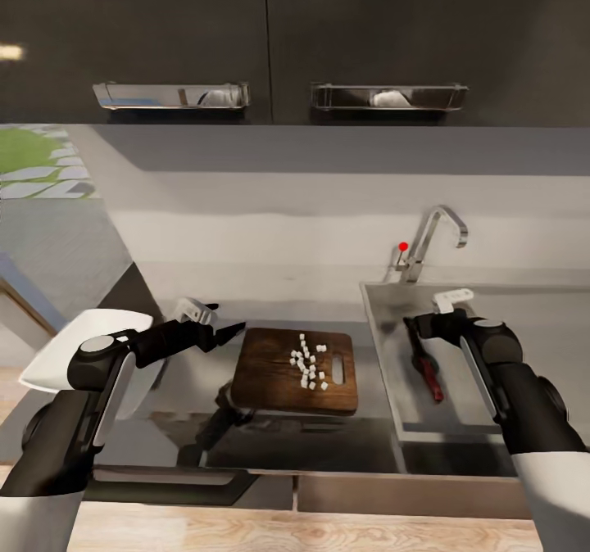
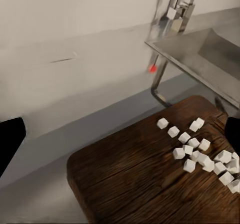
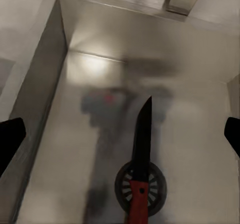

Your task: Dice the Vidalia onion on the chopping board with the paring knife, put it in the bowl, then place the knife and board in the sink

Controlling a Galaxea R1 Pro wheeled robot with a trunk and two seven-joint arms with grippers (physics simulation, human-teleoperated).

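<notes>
A strip of light wood-plank floor (image 1: 270, 531) ran nearest, below the thin front edge of the grey countertop (image 1: 328, 441). On that worktop lay the chopping board (image 1: 270, 368), scattered with white diced onion (image 1: 309, 365). The white bowl (image 1: 74, 347) sat at the far left, partly behind the left arm. The left gripper (image 1: 225, 332) hovered just left of the board, fingers spread and empty. Over the sink (image 1: 385, 355) the right gripper (image 1: 414, 324) hung with jaws apart, the paring knife (image 3: 141, 154) lying free on the basin floor across the drain (image 3: 140, 188). Behind stood the tap (image 1: 430, 241), grey wall and dark upper cabinets (image 1: 328, 36).
</notes>
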